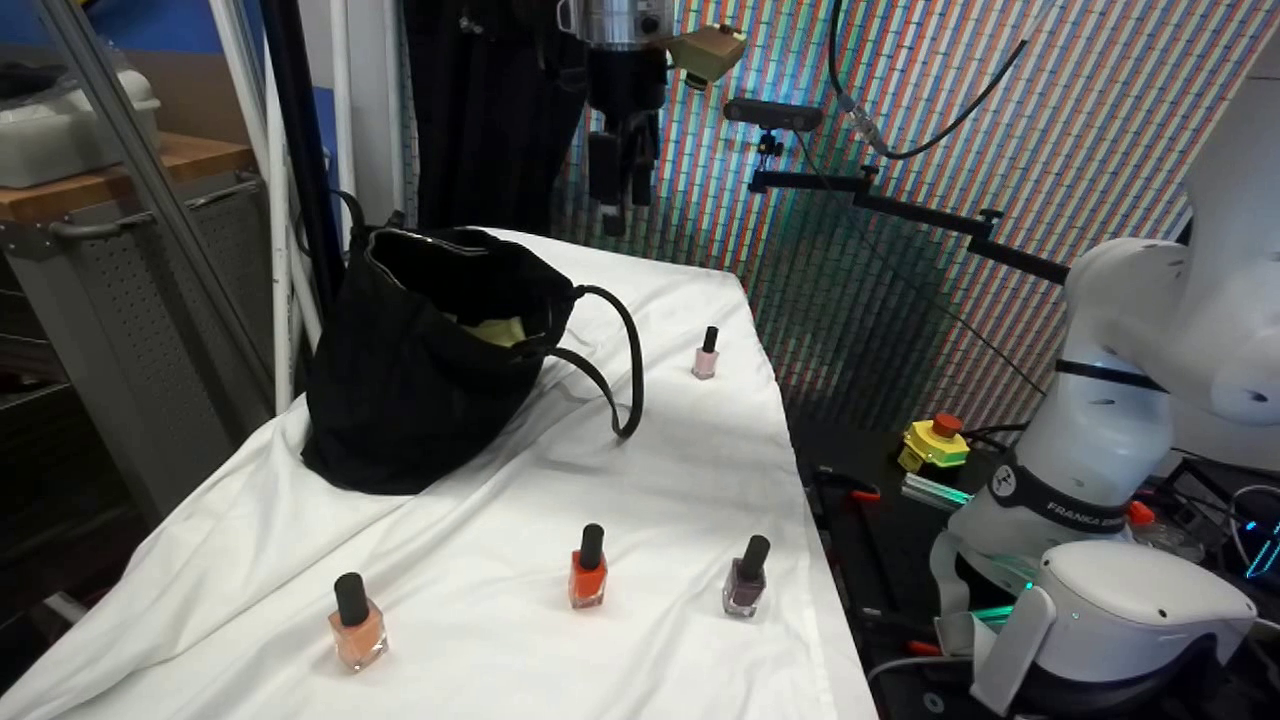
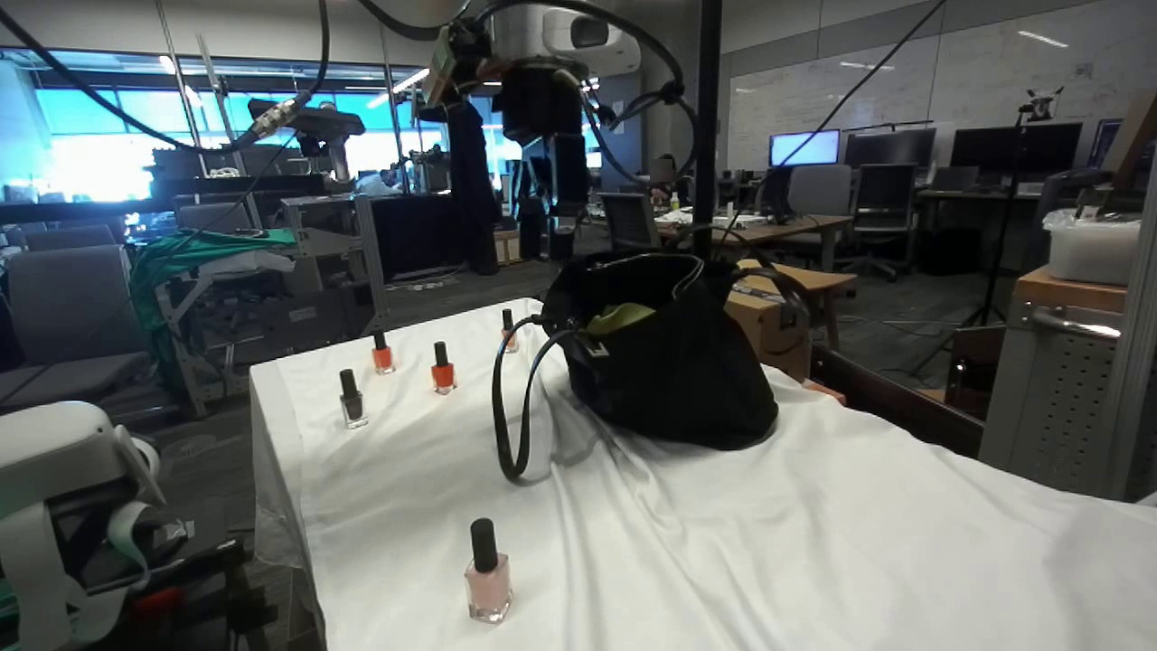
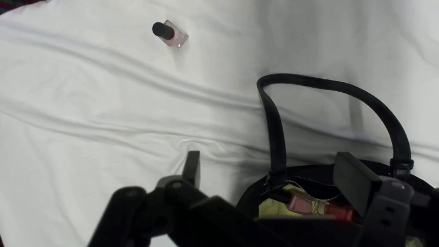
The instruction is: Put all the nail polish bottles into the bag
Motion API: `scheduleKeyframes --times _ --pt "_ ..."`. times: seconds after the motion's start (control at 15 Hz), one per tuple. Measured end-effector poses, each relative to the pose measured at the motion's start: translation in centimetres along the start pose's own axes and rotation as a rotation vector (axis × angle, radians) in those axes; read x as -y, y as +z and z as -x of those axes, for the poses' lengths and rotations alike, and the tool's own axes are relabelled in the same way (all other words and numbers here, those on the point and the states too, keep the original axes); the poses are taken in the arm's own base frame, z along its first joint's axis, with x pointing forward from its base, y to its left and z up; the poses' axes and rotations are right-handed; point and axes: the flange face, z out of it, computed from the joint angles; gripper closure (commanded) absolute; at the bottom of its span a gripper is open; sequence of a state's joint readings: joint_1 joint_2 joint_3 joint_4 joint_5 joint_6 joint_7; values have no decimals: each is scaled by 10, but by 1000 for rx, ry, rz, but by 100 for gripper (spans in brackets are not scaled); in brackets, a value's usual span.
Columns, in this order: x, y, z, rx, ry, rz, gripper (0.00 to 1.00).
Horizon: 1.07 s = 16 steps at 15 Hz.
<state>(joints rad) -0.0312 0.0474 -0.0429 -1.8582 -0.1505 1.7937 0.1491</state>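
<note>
The black bag [image 1: 420, 400] stands on the white cloth, its mouth open. Inside, a pink bottle [image 3: 300, 204] and a red bottle [image 3: 339, 212] lie on the yellowish lining. On the cloth stand several nail polish bottles: a pale pink bottle [image 2: 488, 588], a dark grey bottle [image 1: 744, 585], an orange-red bottle [image 1: 588, 580], a peach bottle [image 1: 358, 637] and another red bottle [image 2: 383, 360]. The wrist view shows the pale pink bottle [image 3: 176, 36] upright at the top. My gripper [image 3: 272, 171] hangs above the bag's height, open, fingers wide apart with nothing held between them.
A looped handle [image 1: 635, 380] of the bag reaches out over the cloth toward the pale pink bottle. The white cloth [image 1: 680, 480] drops off at the table's edge, near the robot's base. A dark post [image 2: 708, 108] rises behind the bag.
</note>
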Motion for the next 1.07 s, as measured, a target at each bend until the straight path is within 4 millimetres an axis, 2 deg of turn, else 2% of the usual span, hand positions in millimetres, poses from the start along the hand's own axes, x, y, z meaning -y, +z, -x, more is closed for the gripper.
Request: scheduleKeyframes --times 0.13,0.2,0.6,0.73,0.87,1.07 --pt "-3 8 3 13 44 -1 0" --pt "-11 16 7 22 67 -2 0" --pt "-98 85 56 79 232 -38 0" --pt "-116 101 65 88 271 -48 0" --pt "-125 113 69 80 294 -54 0" --pt "-126 125 70 52 329 -60 0"
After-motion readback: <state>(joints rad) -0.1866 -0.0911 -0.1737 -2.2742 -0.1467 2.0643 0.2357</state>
